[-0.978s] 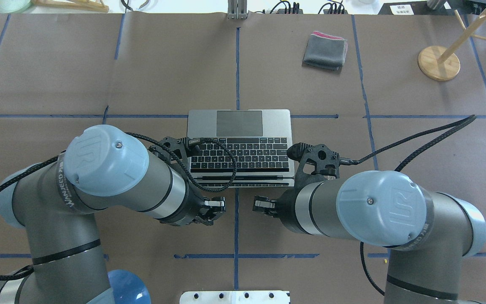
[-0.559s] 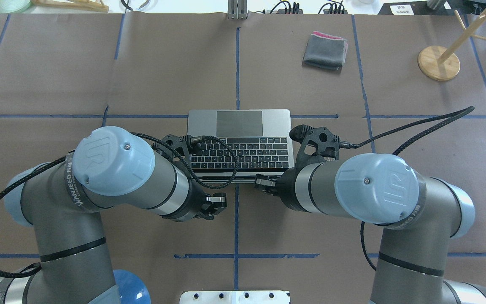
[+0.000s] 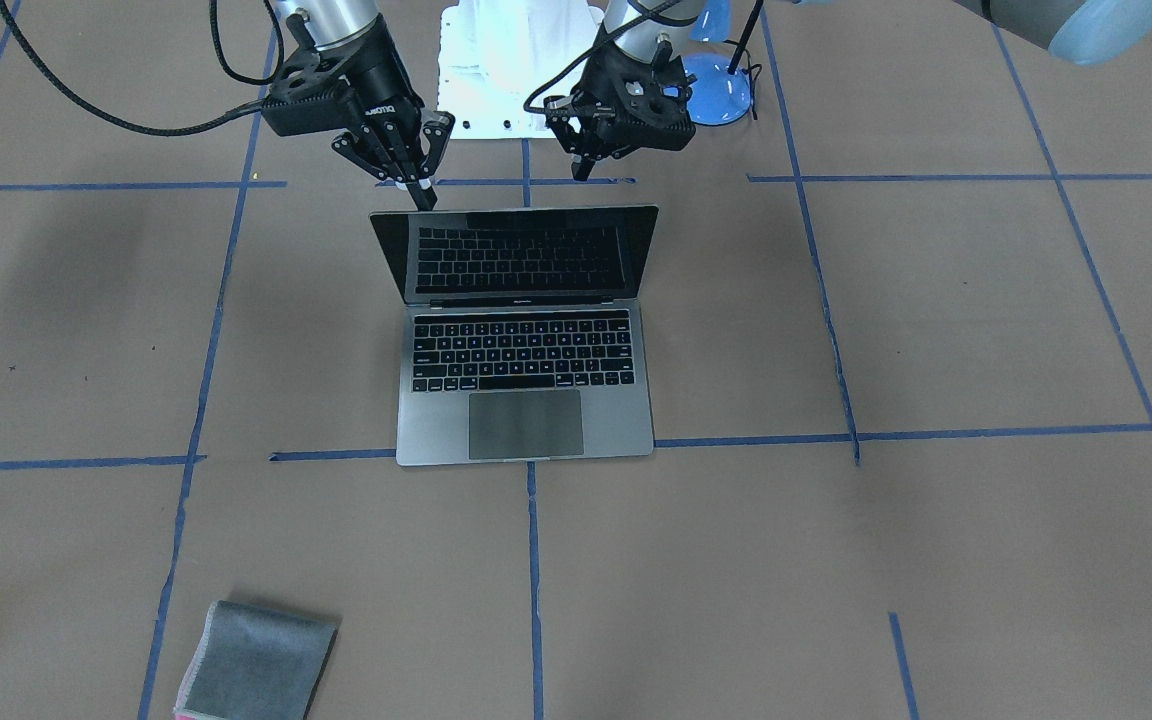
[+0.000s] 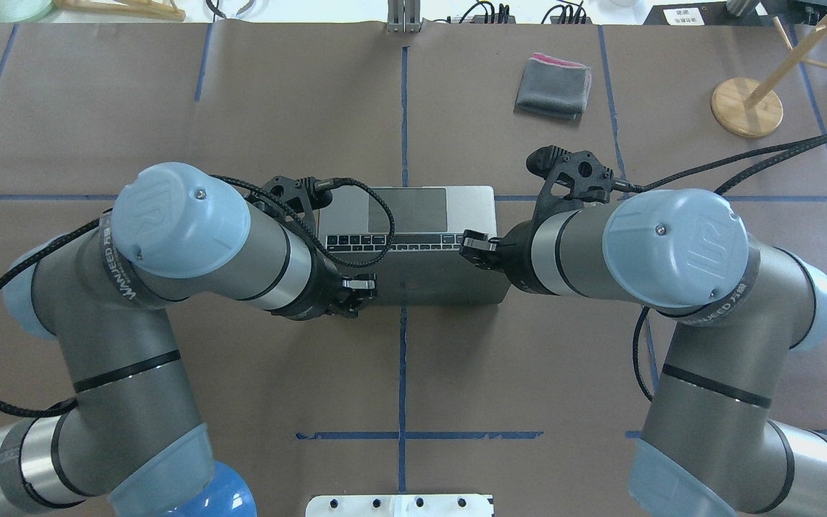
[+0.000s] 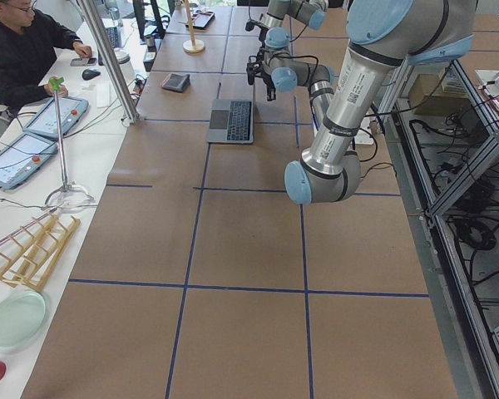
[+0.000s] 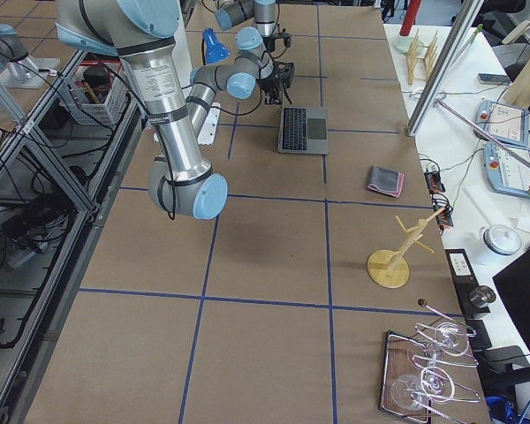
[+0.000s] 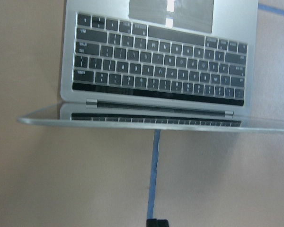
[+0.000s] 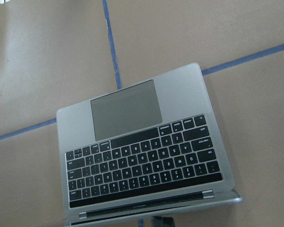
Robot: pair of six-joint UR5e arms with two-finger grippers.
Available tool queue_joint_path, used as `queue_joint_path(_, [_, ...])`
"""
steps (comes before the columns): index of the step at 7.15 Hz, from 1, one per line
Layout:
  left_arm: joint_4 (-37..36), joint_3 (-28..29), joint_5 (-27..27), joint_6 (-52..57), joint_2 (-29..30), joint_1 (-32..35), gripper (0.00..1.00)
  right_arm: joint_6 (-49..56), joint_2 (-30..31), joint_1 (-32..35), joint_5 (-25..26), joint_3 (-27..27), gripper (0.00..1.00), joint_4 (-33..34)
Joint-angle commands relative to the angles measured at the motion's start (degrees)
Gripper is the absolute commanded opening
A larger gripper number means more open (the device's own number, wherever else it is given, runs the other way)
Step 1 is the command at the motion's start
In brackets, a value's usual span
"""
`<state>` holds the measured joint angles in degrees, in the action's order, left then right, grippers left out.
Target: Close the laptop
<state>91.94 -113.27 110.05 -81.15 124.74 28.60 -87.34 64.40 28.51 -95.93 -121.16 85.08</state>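
The space-grey laptop [image 4: 428, 283] sits open at the table's middle, keyboard and trackpad facing away from me. Its lid leans forward over the keys; the black screen shows in the front view [image 3: 516, 250]. My right gripper [image 4: 472, 248] looks shut, and its tips [image 3: 424, 195] are at the lid's top edge near one corner. My left gripper [image 4: 362, 287] also looks shut, just behind the lid's back near the other corner [image 3: 581, 165]. The left wrist view [image 7: 156, 61] and the right wrist view [image 8: 142, 156] both show the laptop's keyboard from behind the lid.
A folded grey cloth with a pink edge [image 4: 553, 86] lies at the far right of the table. A wooden stand [image 4: 746, 106] is further right. A white base plate [image 4: 399, 505] is at the near edge. Blue tape lines cross the brown table cover.
Both arms have moved forward, away from the robot's base. The lid has tipped from near upright forward over the keyboard and now hides most keys from above.
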Motion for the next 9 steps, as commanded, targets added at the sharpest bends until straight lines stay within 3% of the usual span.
queue_joint_path(1, [1.8, 6.8, 0.0, 2.5, 3.2, 4.0, 0.0, 1.6, -0.9, 2.9, -1.3, 2.5, 0.0, 0.0])
queue_joint_path(3, [6.1, 11.4, 0.1, 3.9, 3.4, 6.4, 0.0, 2.4, -2.1, 4.2, -2.0, 4.7, 0.0, 0.0])
queue_joint_path(4, [7.9, 12.4, 0.2, 4.0, 3.4, 7.0, 0.0, 3.0, -5.0, 5.6, -3.8, 9.4, 0.0, -0.6])
queue_joint_path(6, [8.0, 15.6, 0.2, 4.0, 5.4, 7.4, 0.0, 3.5, -7.6, 8.1, -5.4, 22.7, 0.0, -12.8])
queue_joint_path(9, [9.6, 18.9, 0.2, 4.7, 6.3, 7.5, 0.0, 3.6, -11.0, 8.6, -5.5, 29.5, 0.0, -15.3])
